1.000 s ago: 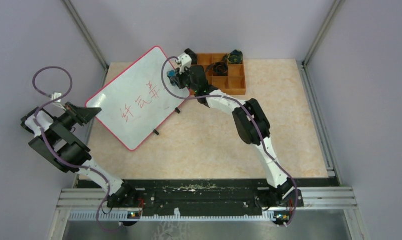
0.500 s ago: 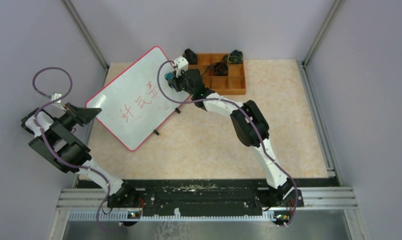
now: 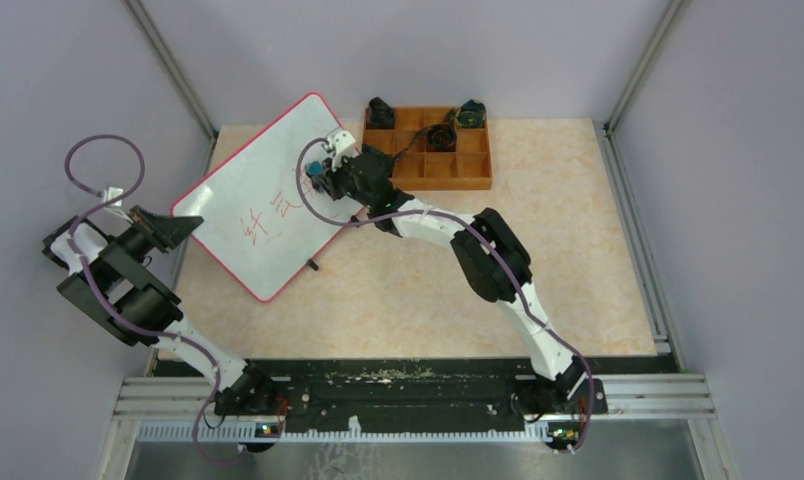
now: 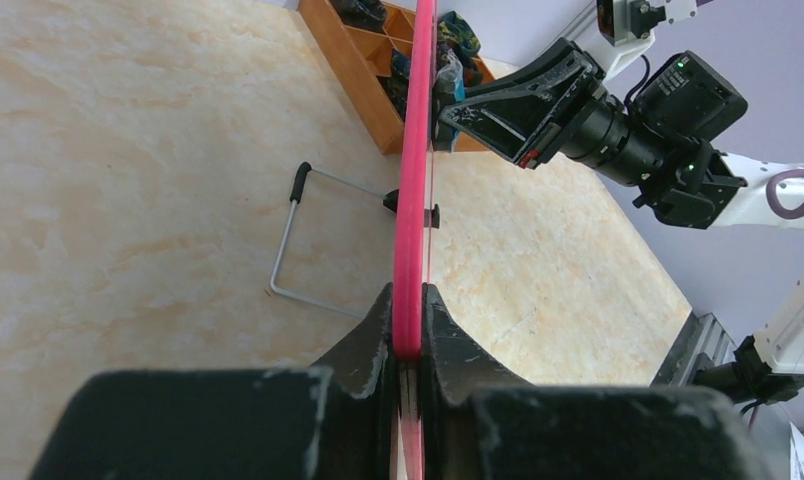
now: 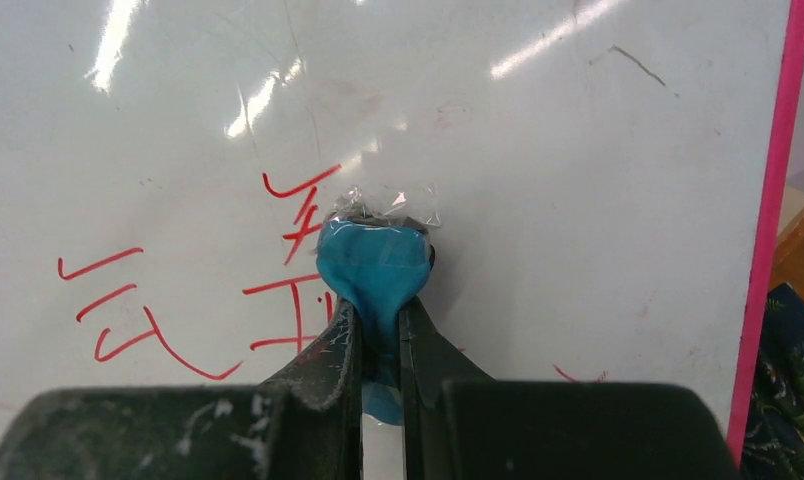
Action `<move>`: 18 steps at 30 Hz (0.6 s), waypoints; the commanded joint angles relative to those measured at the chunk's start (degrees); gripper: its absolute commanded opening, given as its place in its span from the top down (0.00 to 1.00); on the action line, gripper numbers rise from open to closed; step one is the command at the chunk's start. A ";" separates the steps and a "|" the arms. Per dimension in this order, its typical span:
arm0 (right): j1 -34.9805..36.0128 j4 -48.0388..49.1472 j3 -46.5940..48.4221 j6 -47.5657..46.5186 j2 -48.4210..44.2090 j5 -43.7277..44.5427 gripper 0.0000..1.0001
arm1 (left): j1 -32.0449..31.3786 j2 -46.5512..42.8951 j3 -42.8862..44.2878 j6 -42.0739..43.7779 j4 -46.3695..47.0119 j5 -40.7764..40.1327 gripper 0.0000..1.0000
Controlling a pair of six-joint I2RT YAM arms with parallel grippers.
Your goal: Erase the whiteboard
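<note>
The whiteboard (image 3: 258, 195), white with a thin red rim, stands tilted on the table's left. Red handwriting (image 3: 268, 215) crosses its middle. My left gripper (image 3: 183, 225) is shut on the board's red rim (image 4: 415, 200) at its left corner. My right gripper (image 3: 323, 178) is shut on a blue eraser (image 5: 373, 265) and presses it on the board face over the right end of the handwriting (image 5: 128, 320). The eraser also shows in the top view (image 3: 317, 170). The board face to the eraser's right is bare, with a faint red trace (image 5: 578, 377).
A brown compartmented wooden tray (image 3: 473, 170) with several dark objects stands at the back, just right of the board. It shows behind the board in the left wrist view (image 4: 363, 60). The board's wire stand (image 4: 298, 240) rests on the beige table. Grey walls enclose the table.
My right gripper has moved left with the eraser, from the board's right edge onto its face, over the right end of the writing. The left arm and the board have not moved.
</note>
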 commanded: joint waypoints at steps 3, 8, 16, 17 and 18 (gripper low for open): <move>-5.93 1.73 -6.85 4.17 -1.98 -0.64 1.00 | 1.13 0.07 -0.90 5.28 5.55 -5.68 1.00; -9.86 2.42 -9.22 4.82 -2.37 -0.52 1.00 | 1.06 0.44 -1.05 5.35 5.54 -5.48 1.00; -9.56 -1.67 -1.67 4.30 -0.09 -2.34 1.00 | 1.04 0.35 -1.46 5.55 5.56 -5.57 1.00; -9.01 -2.40 -0.52 4.10 0.20 -2.38 1.00 | 1.11 0.23 -1.48 5.55 5.49 -5.61 1.00; -8.33 -3.10 0.60 3.49 0.42 -2.08 1.00 | 1.04 0.09 -1.51 5.55 5.52 -5.57 1.00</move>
